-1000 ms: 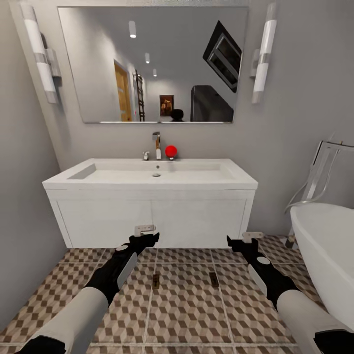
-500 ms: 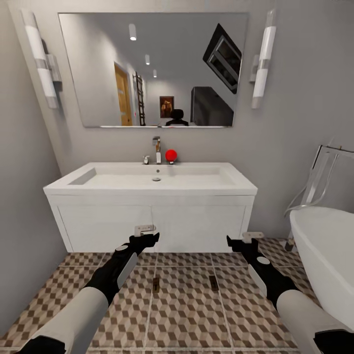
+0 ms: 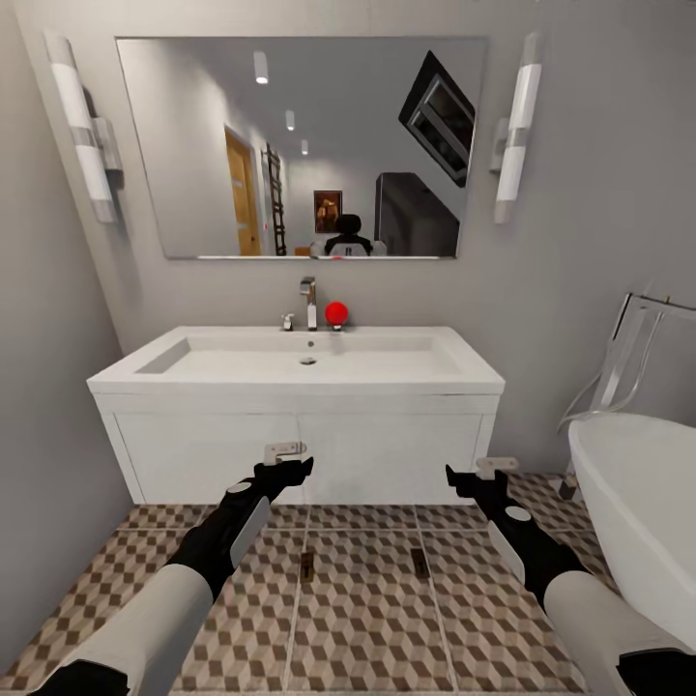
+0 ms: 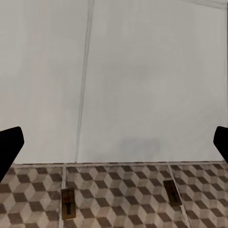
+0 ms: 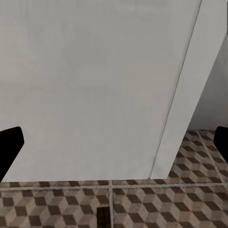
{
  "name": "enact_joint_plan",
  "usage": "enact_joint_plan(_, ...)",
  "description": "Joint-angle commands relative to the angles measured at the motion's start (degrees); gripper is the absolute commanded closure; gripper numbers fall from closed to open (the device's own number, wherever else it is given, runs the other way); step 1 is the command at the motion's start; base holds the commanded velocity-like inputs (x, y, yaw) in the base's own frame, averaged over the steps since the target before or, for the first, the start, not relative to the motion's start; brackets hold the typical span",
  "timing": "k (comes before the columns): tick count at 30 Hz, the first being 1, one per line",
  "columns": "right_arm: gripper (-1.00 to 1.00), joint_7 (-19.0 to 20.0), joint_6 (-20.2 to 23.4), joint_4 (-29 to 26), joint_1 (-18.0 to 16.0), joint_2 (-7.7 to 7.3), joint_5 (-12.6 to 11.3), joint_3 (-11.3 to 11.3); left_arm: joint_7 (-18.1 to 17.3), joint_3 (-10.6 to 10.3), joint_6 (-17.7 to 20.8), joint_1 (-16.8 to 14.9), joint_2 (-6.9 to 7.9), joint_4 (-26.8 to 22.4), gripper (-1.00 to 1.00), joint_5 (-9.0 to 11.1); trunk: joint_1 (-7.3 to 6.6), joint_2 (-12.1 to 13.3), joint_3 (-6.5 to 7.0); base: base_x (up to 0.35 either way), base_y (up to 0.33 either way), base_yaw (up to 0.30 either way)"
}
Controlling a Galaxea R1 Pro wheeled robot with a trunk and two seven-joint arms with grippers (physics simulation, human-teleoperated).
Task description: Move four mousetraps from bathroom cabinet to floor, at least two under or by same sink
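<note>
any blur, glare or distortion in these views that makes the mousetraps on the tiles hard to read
Head view: even light, no glare; wide-angle bowing at the edges; two mousetraps small but clear. Left wrist view: soft, both mousetraps legible against the bathroom floor. Right wrist view: softer, one mousetrap cut by the frame edge.

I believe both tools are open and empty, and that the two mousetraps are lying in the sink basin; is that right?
Not quite. Both the left tool and right tool are open and empty, but the two mousetraps lie on the patterned floor in front of the vanity, not in the sink basin. The head view shows this.
</note>
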Motion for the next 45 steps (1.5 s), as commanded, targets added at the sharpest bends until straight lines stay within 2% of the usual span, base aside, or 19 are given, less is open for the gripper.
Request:
enact_joint_plan(1,-1.00,0.0,0.0,0.0,0.0,-0.01,0.0,0.0,0.0,0.0,0.0,0.0,0.01,0.0,-1.00,0.0,-0.23,0.4,0.18,0.000,0.000,0.000)
enact_joint_plan(11,-1.00,0.2,0.1,0.3,0.1,-0.03,-0.3,0.0,0.0,0.3,0.0,0.0,0.06,0.1,-1.00,-0.2,-2.42,4.4,1.98,0.000,0.000,0.000)
enact_joint_plan(18,-1.00,0.3,0.1,3.7,0.1,-0.04,-0.3,0.0,0.1,0.4,0.0,0.3,0.78,1.6,-1.00,-0.3,-3.96,7.2,3.24,0.000,0.000,0.000)
enact_joint_plan(27,-1.00,0.3,0.0,11.7,0.3,-0.04,-0.1,0.0,0.1,0.4,-0.6,0.4,2.61,10.5,-1.00,-0.3,-5.94,10.8,4.85,0.000,0.000,0.000)
enact_joint_plan(31,-1.00,0.4,-0.1,14.7,0.3,-0.04,-0.1,0.0,0.1,0.4,-3.2,0.4,3.73,14.8,-1.00,-0.1,-6.82,12.4,5.57,0.000,0.000,0.000)
enact_joint_plan(33,-1.00,0.4,-0.1,16.2,0.3,-0.04,0.0,0.0,0.1,0.5,-6.0,0.4,4.28,17.7,-1.00,-0.1,-7.25,13.3,5.93,0.000,0.000,0.000)
enact_joint_plan(39,-1.00,0.4,-0.4,18.1,0.4,-0.04,0.2,0.0,0.2,0.5,-9.6,0.4,4.66,22.0,-1.00,0.0,-8.57,15.7,7.01,0.000,0.000,0.000)
enact_joint_plan(45,-1.00,0.4,-0.8,19.5,0.4,-0.04,0.3,0.0,1.1,0.5,-10.6,0.4,4.82,23.8,-1.00,0.0,-8.57,15.7,7.01,0.000,0.000,0.000)
